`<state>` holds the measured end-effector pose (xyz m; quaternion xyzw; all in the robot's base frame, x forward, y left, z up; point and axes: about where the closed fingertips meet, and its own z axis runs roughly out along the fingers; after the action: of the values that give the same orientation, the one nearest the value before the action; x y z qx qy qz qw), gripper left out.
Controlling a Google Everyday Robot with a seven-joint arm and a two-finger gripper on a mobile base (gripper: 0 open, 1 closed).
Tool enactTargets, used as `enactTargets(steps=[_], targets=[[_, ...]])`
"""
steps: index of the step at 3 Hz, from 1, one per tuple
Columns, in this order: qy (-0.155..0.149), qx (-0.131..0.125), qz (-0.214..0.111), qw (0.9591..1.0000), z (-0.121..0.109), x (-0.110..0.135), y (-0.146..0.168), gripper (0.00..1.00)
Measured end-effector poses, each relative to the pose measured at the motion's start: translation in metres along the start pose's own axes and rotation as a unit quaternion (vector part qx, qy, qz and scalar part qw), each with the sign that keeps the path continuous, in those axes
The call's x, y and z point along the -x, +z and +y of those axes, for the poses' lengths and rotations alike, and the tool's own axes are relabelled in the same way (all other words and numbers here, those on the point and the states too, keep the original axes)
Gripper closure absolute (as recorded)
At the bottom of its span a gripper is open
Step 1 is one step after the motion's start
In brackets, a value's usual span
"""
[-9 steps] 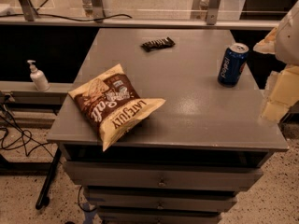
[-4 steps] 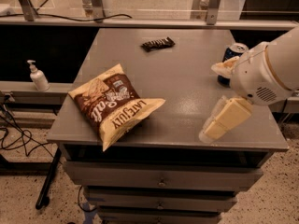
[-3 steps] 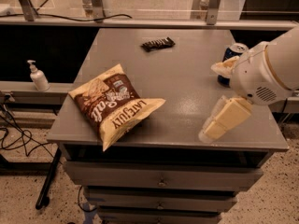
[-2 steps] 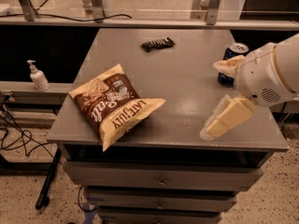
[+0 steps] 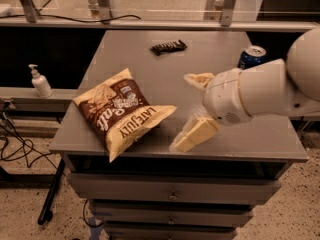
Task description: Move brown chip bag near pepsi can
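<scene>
The brown chip bag (image 5: 120,111) lies flat at the front left of the grey table (image 5: 125,54), its cream corner pointing right. The pepsi can (image 5: 252,56) stands upright at the right side of the table, its lower part hidden behind my white arm. My gripper (image 5: 192,109) reaches in from the right, low over the table, between the can and the bag. It is open and empty, with one cream finger (image 5: 197,79) behind and the other (image 5: 194,135) in front. The front finger tip is in front of the bag's corner.
A small dark candy bar (image 5: 168,46) lies at the back middle of the table. A soap dispenser bottle (image 5: 39,81) stands on a low shelf to the left. Drawers (image 5: 172,196) sit under the tabletop. Cables lie on the floor at the left.
My arm has swung left across the table from its right edge, bringing the open gripper close to the bag. The bag, the can and the candy bar have not moved.
</scene>
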<state>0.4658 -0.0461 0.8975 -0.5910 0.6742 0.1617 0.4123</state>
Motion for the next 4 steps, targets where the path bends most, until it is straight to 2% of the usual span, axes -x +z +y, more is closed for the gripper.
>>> enactTargets(steps=[1,2,3,4], targets=[[-0.021,0.023,-0.037,0.9988,0.016,0.012,0.05,0.0],[-0.034,0.03,-0.069,0.9966,0.017,0.03,0.086,0.18],[-0.038,0.025,-0.084,0.9954,0.012,0.033,0.099,0.41],[-0.04,0.007,-0.081,0.9958,0.001,0.026,0.088,0.65]])
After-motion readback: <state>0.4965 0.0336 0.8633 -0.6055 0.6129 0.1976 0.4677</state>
